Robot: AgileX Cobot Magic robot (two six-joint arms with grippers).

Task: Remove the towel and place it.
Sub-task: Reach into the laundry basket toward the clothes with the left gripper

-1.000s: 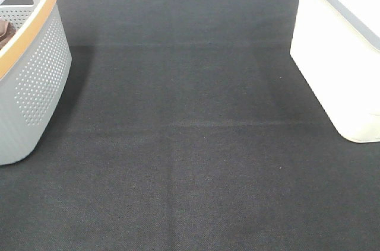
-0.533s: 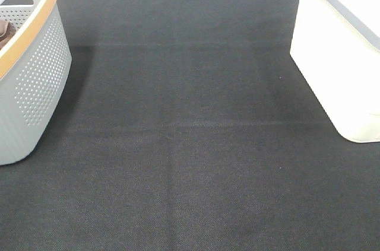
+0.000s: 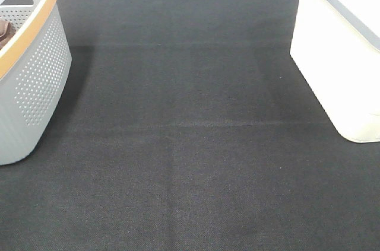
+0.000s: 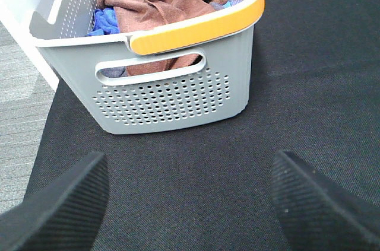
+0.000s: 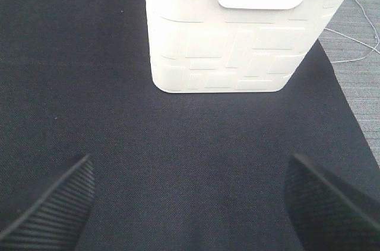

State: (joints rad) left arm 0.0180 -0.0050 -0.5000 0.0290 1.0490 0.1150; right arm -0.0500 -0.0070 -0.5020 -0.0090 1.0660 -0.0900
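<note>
No change over the last second: high view is identical, no arm in it. So the task hasn't started. Towel (image 4: 160, 2) sits crumpled on top in the basket (image 4: 178, 94), over a blue cloth (image 4: 107, 19). Left gripper (image 4: 189, 194) faces the basket, jaws wide apart, empty. Right gripper (image 5: 190, 197) likewise spread and empty, facing the bin (image 5: 237, 43). Towel is reddish-brown terry, soft folds, white tag showing. Basket is grey perforated plastic with an orange rim. Bin is white, rigid, with a block-relief pattern. Mat (image 3: 190, 132) is black woven fabric.
</note>
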